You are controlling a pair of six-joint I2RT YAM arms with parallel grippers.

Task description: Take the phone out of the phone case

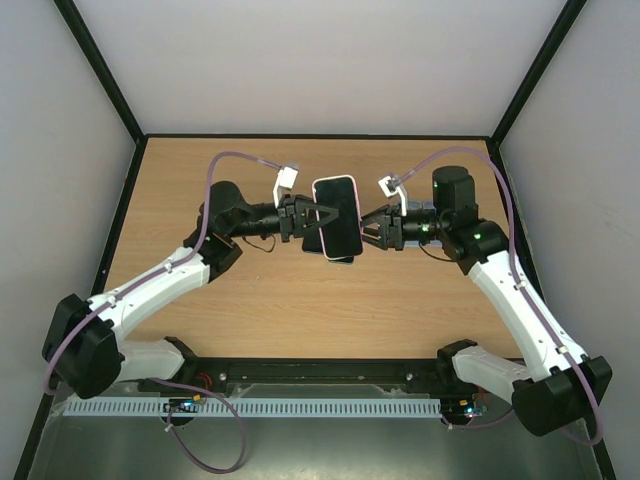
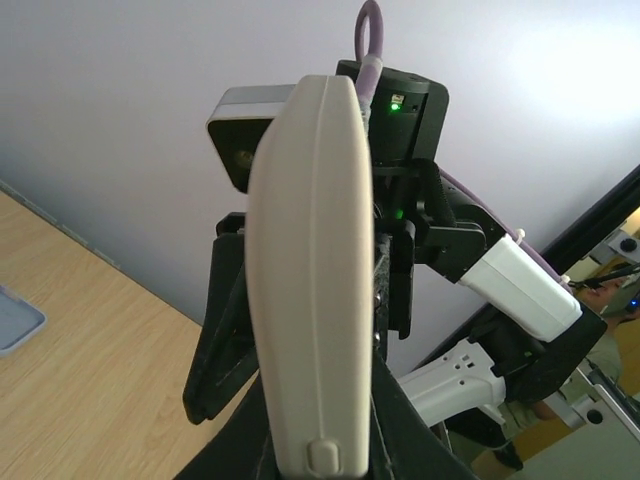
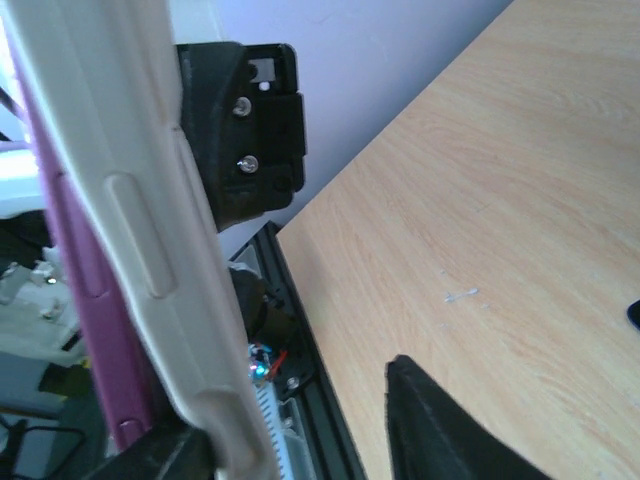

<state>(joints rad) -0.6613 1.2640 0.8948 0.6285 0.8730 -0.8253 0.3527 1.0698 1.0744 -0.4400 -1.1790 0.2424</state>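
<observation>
Two arms, white shells over black joints, bolted to a black rail (image 1: 320, 375) at the near edge, with lilac cables (image 1: 235, 153) looped alongside. Further in, meeting above the middle of a wood-grain table (image 1: 300, 310). Held aloft between them: a phone (image 1: 337, 215), glossy black screen up, rounded corners, seated in its case (image 2: 310, 280). Seen edge-on from the left wrist as a smooth cream shell, matte, with a moulded seam down its length and a raised button tab near the bottom. Clamped at its left side by the left gripper (image 1: 306, 222), black fingers closed tight on the case. On the right, met by the right gripper (image 1: 374, 232) with jaws partly apart: one finger against the cream edge, the other finger (image 3: 440, 430) standing clear over the table, so no grip there. Beside the cream edge in the right wrist view, a magenta strip, phone or lining not clear. Beyond, plain pale walls (image 1: 320, 60) framed by black struts (image 1: 97, 62).
</observation>
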